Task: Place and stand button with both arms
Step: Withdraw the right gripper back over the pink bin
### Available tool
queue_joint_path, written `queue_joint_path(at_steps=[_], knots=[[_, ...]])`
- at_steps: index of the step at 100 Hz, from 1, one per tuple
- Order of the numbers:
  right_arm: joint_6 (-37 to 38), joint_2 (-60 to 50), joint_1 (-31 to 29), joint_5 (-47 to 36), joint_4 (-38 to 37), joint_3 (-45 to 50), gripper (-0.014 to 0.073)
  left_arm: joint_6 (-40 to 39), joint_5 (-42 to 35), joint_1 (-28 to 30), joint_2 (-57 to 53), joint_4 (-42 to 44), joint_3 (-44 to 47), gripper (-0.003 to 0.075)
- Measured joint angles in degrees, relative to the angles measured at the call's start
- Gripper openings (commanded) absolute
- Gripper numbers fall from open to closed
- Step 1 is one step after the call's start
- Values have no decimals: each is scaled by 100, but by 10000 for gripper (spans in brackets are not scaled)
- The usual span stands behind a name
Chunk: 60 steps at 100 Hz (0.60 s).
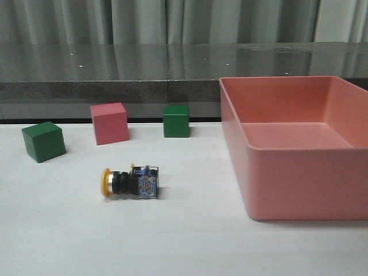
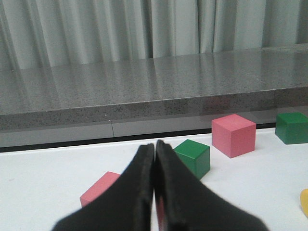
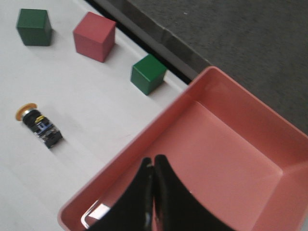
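The button (image 1: 131, 181) lies on its side on the white table, yellow cap to the left and blue-black block to the right. It also shows in the right wrist view (image 3: 38, 126), and a yellow edge of its cap (image 2: 304, 202) shows in the left wrist view. Neither arm shows in the front view. My left gripper (image 2: 154, 144) is shut and empty, high over the table, well away from the button. My right gripper (image 3: 153, 159) is shut and empty, above the pink bin (image 3: 144, 139).
The large pink bin (image 1: 287, 190) fills the table's right side. A green cube (image 1: 43, 141), a pink cube (image 1: 109, 123) and a second green cube (image 1: 176, 121) stand behind the button. Another pink cube (image 2: 98, 192) lies just beyond my left fingers.
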Motion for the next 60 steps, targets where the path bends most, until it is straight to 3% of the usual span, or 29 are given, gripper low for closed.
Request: queue_joint_path(at_steps=[35, 60], knots=[[165, -2394, -688, -2155, 0, 2924, -61, 0, 0, 0, 0, 0, 0, -19], [169, -3773, -795, -2938, 56, 4468, -61, 0, 0, 0, 0, 0, 0, -19]])
